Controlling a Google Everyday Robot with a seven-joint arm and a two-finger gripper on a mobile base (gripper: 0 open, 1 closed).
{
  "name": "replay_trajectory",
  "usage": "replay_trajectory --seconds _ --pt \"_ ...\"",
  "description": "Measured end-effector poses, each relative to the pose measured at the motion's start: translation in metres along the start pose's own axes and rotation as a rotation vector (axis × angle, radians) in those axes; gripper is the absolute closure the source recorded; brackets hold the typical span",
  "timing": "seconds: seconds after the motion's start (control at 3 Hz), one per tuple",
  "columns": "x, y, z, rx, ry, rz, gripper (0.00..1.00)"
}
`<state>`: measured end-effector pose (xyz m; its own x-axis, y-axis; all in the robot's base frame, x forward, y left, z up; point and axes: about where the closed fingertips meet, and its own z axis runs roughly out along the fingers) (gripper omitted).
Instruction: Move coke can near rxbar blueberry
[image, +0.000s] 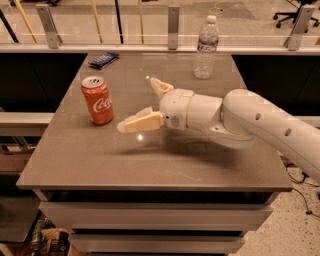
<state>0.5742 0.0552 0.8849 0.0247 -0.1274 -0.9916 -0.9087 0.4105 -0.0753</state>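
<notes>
The coke can (97, 100) stands upright on the left part of the grey table (210, 165); it is red-orange with white script and a silver top. The rxbar blueberry (104, 60) lies flat in its dark blue wrapper at the table's far left corner, behind the can. My gripper (139, 104) is open, its two cream fingers spread wide, pointing left. It hovers just right of the can and holds nothing. One fingertip (124, 127) is a short gap from the can's lower right side.
A clear plastic water bottle (206, 47) stands at the far edge, right of centre. My white arm (260, 125) reaches in from the right across the table. A railing with posts runs behind the table. Drawers sit under the front edge.
</notes>
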Motion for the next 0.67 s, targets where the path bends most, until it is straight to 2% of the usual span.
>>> replay_trajectory --seconds 0.67 --pt "0.0 0.009 0.03 -0.037 -0.007 0.061 0.0"
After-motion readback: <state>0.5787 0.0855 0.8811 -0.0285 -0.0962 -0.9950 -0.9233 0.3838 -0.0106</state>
